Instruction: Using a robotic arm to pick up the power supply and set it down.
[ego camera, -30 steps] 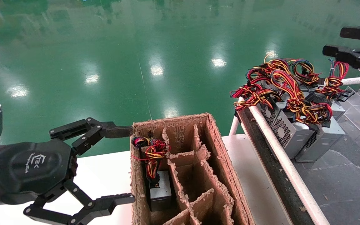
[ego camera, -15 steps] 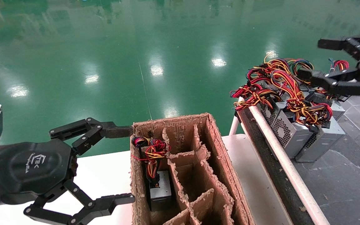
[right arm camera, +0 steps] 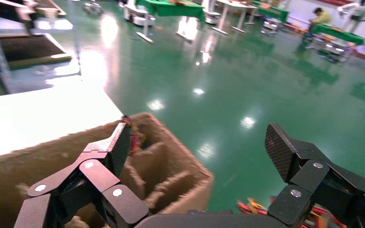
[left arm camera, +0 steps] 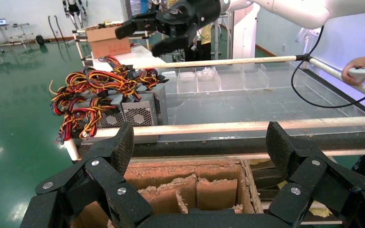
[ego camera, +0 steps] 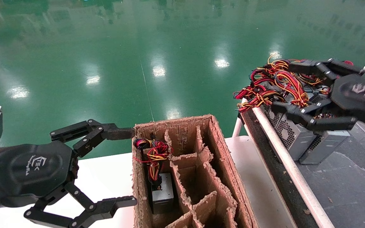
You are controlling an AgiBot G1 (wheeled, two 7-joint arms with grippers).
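Step in hand: we judge this the approach. Our right black two-finger linkage gripper hangs over the cluster of small grey metal power supplies on the dark conveyor belt, with nothing grasped yet.

Right claw: released, fingers spread wide above the red, yellow and black wire bundles; in the left wrist view it sits clearly above the units, not touching them.

Left claw: our left black linkage gripper is parked just beside the brown cardboard box with dividers, also spread wide and holding nothing.

Task's thing: the supplies lie side by side behind the white rail tube, vent sides facing the rail, wires heaped on top. One more grey power supply already stands in a cell of the box.

Next move: we would need to come down past the wires and close on one metal body, not on the cables.

Edges: the rail runs close along the near side of the units; the box dividers are ragged and the cells narrow.

Open room: several cells look free; the white table beside the box leaves ample space for our left arm.
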